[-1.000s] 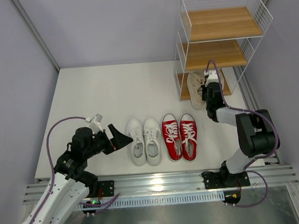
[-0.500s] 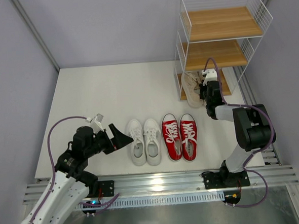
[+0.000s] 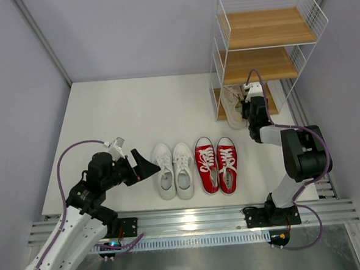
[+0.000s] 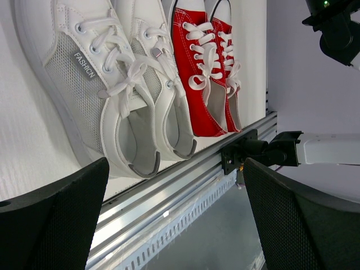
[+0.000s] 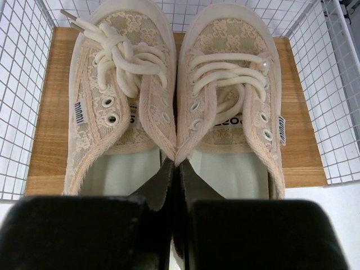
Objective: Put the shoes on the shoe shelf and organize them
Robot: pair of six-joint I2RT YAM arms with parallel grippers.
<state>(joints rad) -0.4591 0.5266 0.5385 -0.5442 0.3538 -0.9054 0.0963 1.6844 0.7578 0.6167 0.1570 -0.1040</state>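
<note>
The beige pair [image 5: 180, 95] lies side by side on the bottom board [image 5: 53, 129] of the wire shoe shelf [image 3: 266, 38]. My right gripper [image 5: 175, 169] is shut on the two inner collars of the beige shoes, pinching them together; in the top view it [image 3: 250, 109] reaches into the bottom tier. The white pair [image 3: 173, 169] and the red pair [image 3: 217, 163] lie in a row on the white mat. My left gripper [image 3: 146, 166] is open and empty just left of the white pair, whose heels show in the left wrist view [image 4: 121, 95] next to the red pair [image 4: 205, 62].
The shelf's white mesh sides [image 5: 22, 84] close in on both flanks of the beige pair. The middle board [image 3: 258, 65] and top board [image 3: 268, 27] carry nothing. An aluminium rail [image 3: 191, 220] runs along the near edge of the mat.
My right gripper has pushed the beige pair farther into the bottom tier of the shelf. The left arm has not moved.
</note>
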